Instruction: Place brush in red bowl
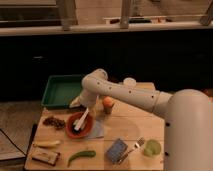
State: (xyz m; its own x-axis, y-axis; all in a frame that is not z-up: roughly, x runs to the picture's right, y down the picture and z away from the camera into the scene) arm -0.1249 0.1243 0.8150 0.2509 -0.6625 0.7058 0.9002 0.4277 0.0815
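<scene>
The brush [83, 119] seems already in the red bowl [69, 124] just below the tool [81, 105], open or closed I cannot tell; next, let go and lift away.

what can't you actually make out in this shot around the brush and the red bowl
- Camera view, gripper above the red bowl: the arm hides whether it touches the brush.
- Brush's dark head: blends into the bowl's dark inside.
- table, right side: hidden behind the robot's body.
- dark pile left of the bowl: too small to identify.
</scene>
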